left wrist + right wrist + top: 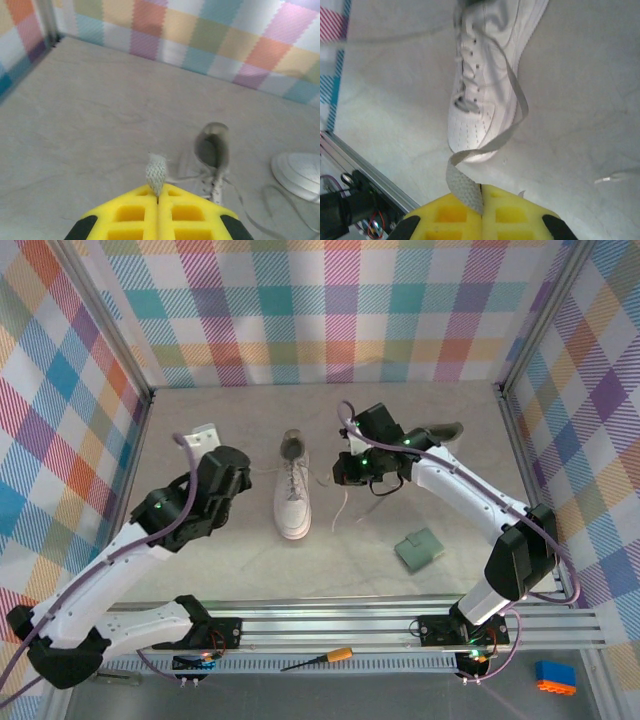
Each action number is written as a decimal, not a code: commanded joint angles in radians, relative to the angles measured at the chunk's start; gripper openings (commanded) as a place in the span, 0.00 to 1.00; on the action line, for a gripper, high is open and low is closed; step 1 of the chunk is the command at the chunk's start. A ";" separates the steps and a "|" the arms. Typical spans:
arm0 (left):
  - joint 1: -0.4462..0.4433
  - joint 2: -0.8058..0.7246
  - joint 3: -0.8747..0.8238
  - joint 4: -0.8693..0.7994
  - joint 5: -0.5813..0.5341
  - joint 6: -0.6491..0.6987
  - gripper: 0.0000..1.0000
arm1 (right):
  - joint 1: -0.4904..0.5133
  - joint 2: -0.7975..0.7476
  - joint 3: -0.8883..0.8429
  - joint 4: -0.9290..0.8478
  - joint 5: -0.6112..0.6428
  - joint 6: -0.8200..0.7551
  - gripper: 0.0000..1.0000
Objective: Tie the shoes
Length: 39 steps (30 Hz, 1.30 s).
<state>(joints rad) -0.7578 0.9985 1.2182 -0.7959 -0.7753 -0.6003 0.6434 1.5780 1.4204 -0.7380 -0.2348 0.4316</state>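
Observation:
One white shoe lies mid-table, toe toward the arms, its laces loose. My left gripper hovers just left of it, shut on a white lace end that sticks up between the yellow fingers. This same shoe lies ahead in the left wrist view. My right gripper is to the shoe's right, shut on the other lace, which loops back to the shoe. The second shoe lies further right, partly behind the right arm.
A small green pad lies near the right front. A loose lace end trails on the table. Plaid walls close three sides. A metal rail runs along the front, with a screwdriver and a blue-orange brick beyond it.

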 commanded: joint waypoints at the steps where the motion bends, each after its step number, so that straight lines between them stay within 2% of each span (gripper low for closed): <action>1: 0.025 -0.030 -0.024 -0.069 -0.060 0.021 0.00 | 0.010 -0.031 -0.061 -0.087 0.023 0.018 0.08; 3: 0.032 -0.034 -0.033 -0.080 -0.073 0.018 0.00 | 0.010 0.006 -0.098 -0.074 0.018 0.026 0.09; 6: 0.047 -0.022 -0.049 -0.069 -0.057 0.017 0.00 | 0.010 0.111 -0.096 -0.045 0.119 0.034 0.10; 10: 0.067 -0.008 -0.055 -0.065 -0.032 0.015 0.00 | 0.009 0.137 -0.119 0.018 0.395 0.113 0.21; 12: 0.094 -0.017 -0.064 -0.070 -0.022 0.006 0.00 | 0.018 0.112 -0.151 0.027 0.466 0.140 0.28; 15: 0.159 -0.039 -0.091 -0.062 0.021 0.001 0.00 | 0.045 0.045 -0.240 0.084 0.445 0.117 0.37; 22: 0.297 -0.042 -0.142 -0.021 0.170 0.005 0.00 | 0.071 -0.058 -0.426 0.096 0.277 0.032 0.36; 29: 0.411 -0.018 -0.169 0.035 0.334 -0.012 0.00 | 0.165 0.072 -0.365 0.077 0.357 0.047 0.37; 34: 0.437 -0.020 -0.166 0.038 0.364 -0.007 0.00 | 0.165 0.142 -0.347 0.083 0.432 0.087 0.34; 39: 0.437 -0.009 -0.166 0.044 0.396 0.000 0.00 | 0.165 0.189 -0.342 0.107 0.443 0.086 0.34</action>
<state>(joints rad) -0.3309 0.9863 1.0561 -0.7689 -0.4179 -0.6086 0.8108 1.7428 1.0523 -0.6422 0.1772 0.5014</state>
